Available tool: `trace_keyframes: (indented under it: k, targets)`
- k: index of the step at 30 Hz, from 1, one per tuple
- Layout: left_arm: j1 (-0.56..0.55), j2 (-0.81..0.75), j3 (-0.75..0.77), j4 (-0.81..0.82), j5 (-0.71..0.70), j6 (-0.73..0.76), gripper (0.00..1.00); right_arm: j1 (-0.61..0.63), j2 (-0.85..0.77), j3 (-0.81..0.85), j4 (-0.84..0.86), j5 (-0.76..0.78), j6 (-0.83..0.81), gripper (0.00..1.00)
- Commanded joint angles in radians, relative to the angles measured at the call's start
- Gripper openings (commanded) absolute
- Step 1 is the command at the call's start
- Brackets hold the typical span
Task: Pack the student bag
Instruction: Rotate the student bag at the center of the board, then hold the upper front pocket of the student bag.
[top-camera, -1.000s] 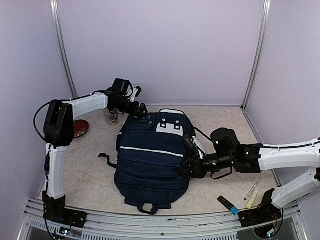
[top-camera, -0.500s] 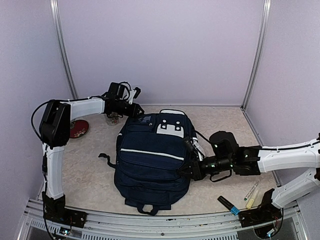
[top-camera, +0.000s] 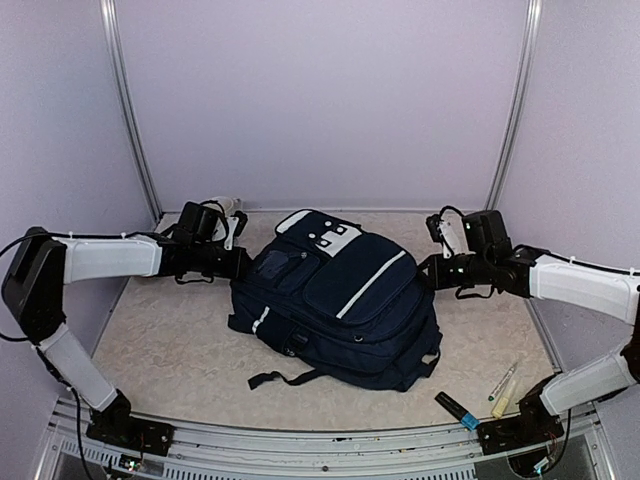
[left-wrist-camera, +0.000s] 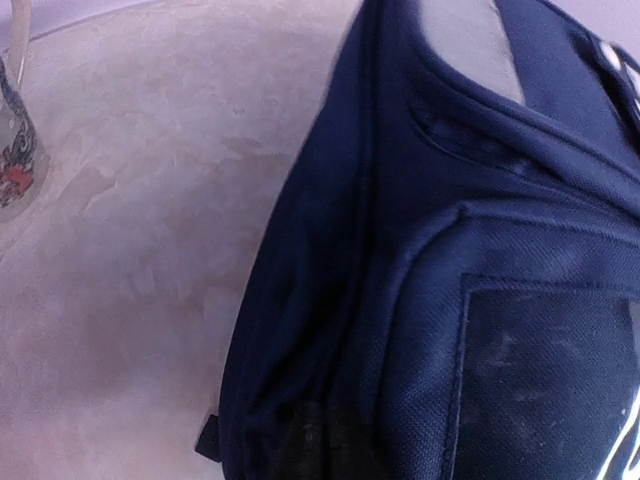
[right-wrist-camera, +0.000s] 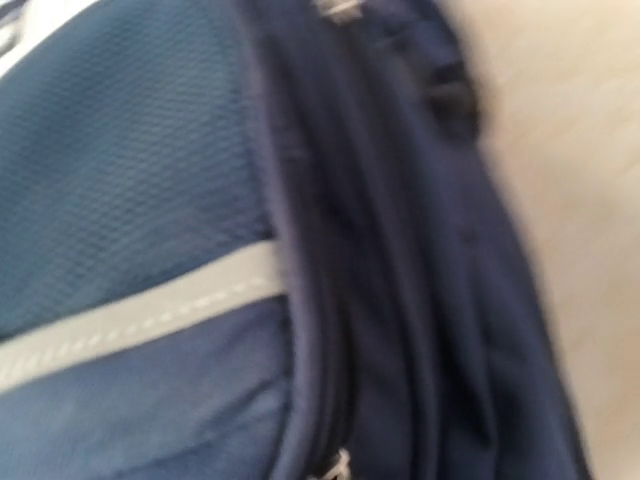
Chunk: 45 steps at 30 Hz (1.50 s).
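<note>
The student bag (top-camera: 340, 300), dark navy with a white stripe (top-camera: 375, 285) and a white patch (top-camera: 333, 237), lies flat and slanted mid-table, its top at the back left. My left gripper (top-camera: 243, 263) is shut at the bag's left side, its tip against the fabric. On the opposite edge, my right gripper (top-camera: 427, 272) is shut on the fabric too. Navy cloth (left-wrist-camera: 450, 300) fills the right part of the left wrist view, and the fingertips show faintly at the bottom. The blurred right wrist view shows the bag (right-wrist-camera: 150, 200), its stripe (right-wrist-camera: 130, 320) and side seams.
A black marker with a blue cap (top-camera: 458, 410) and two pale markers (top-camera: 503, 385) lie at the front right. A patterned glass (left-wrist-camera: 15, 150) stands left of the bag. A black strap (top-camera: 285, 378) trails from the bag's front. Walls close in on three sides.
The bag has swung round, its bottom end now pointing front right. Both arms have moved back to its two sides. The left gripper has closed from wide open.
</note>
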Motion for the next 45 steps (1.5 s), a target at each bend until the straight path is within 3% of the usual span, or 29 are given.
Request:
trace_keyframes:
  k: [1,3,6,9,12,16,19,26,36,38,40,44,45]
  targets:
    - [-0.202,-0.175,-0.095,-0.061,-0.025,-0.001,0.31,0.010,0.063,0.188,-0.006,-0.013,-0.241,0.00]
    - [-0.284,-0.233,-0.098,-0.127,-0.127,0.048,0.60,0.010,0.076,0.248,-0.040,-0.025,-0.301,0.00]
    - [-0.436,-0.317,-0.061,-0.225,-0.299,0.158,0.81,0.011,0.104,0.337,-0.107,-0.060,-0.396,0.00]
    - [-0.562,-0.404,-0.015,-0.264,-0.363,0.302,0.98,0.018,0.120,0.389,-0.152,-0.091,-0.504,0.00]
    - [-0.644,-0.482,-0.006,-0.242,-0.213,0.501,0.99,0.029,0.128,0.401,-0.148,-0.096,-0.581,0.00]
    - [-0.640,-0.537,-0.029,-0.133,0.049,0.636,0.99,0.059,0.151,0.435,-0.171,-0.069,-0.679,0.00]
    - [-0.598,-0.493,-0.002,-0.059,0.053,0.649,0.99,0.127,0.144,0.450,-0.179,-0.040,-0.789,0.00]
    - [-0.283,-0.135,0.273,-0.112,0.236,0.646,0.99,0.214,0.125,0.476,-0.148,-0.049,-0.925,0.00]
    - [-0.279,0.297,0.739,-0.558,0.600,0.937,0.98,0.241,0.141,0.494,-0.153,-0.049,-0.965,0.00]
    - [-0.283,0.346,0.785,-0.635,0.617,0.954,0.94,0.241,0.141,0.497,-0.151,-0.036,-0.964,0.00]
    - [-0.283,0.377,0.810,-0.693,0.637,0.967,0.78,0.241,0.141,0.502,-0.151,-0.020,-0.956,0.00]
    - [-0.279,0.373,0.802,-0.687,0.661,0.960,0.12,0.241,0.141,0.517,-0.169,0.010,-0.940,0.00]
    - [-0.276,0.356,0.790,-0.662,0.658,0.945,0.00,0.241,0.138,0.517,-0.180,0.020,-0.934,0.00]
